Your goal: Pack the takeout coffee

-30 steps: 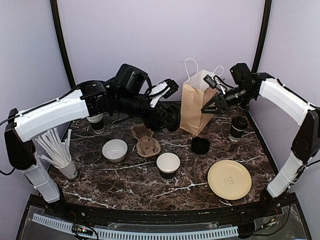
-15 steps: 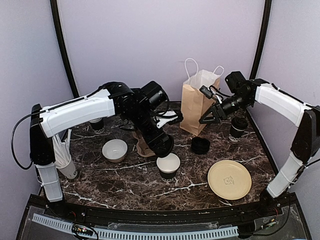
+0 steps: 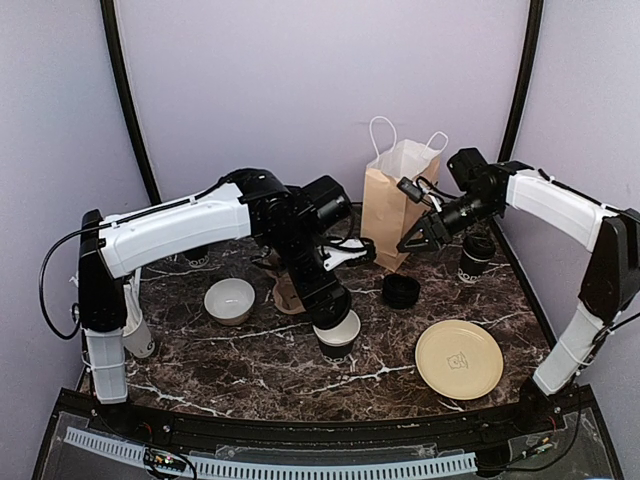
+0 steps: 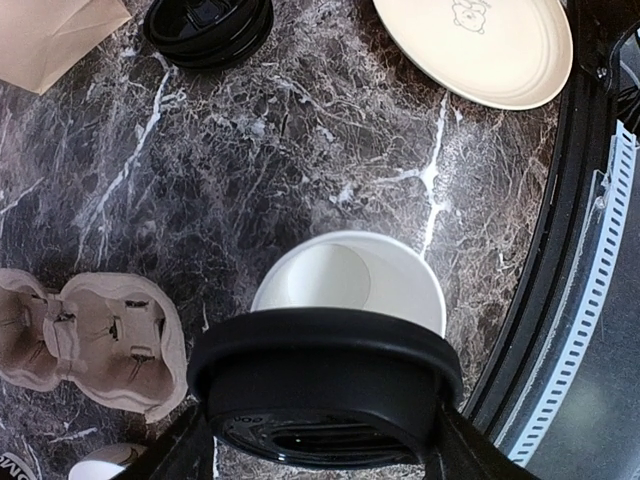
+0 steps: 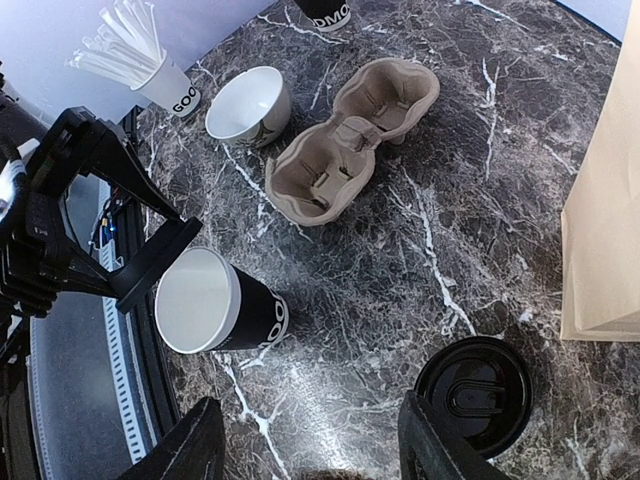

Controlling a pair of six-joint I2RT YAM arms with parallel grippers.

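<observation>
**Lid poised over open cup; coffees not yet packed**

Plate (image 3: pixel 459 358) sits unused at the front right. The left gripper (image 3: pixel 327 303) is clamped on a black lid (image 4: pixel 325 380) by its rim. It holds the lid tilted just above the lidless cup (image 4: pixel 350 280), probably to cap it; whether they touch, I cannot tell.

Behind these are the lid stack (image 3: pixel 401 290) and the empty cup carrier (image 5: pixel 350 130).

Takeout coffee: one lidded cup (image 3: pixel 477 256) stands at the right, near the paper bag (image 3: pixel 392 205). The second cup (image 5: pixel 325 12) is at the back left, mostly hidden by the left arm. Neither is in the carrier or the bag.

The right gripper (image 3: pixel 413 240) hovers beside the bag with its fingers apart and empty, likely keeping clear.

Versus one second ago, the left arm has swung from high at the back down to the front cup. The right gripper has dipped slightly.
</observation>
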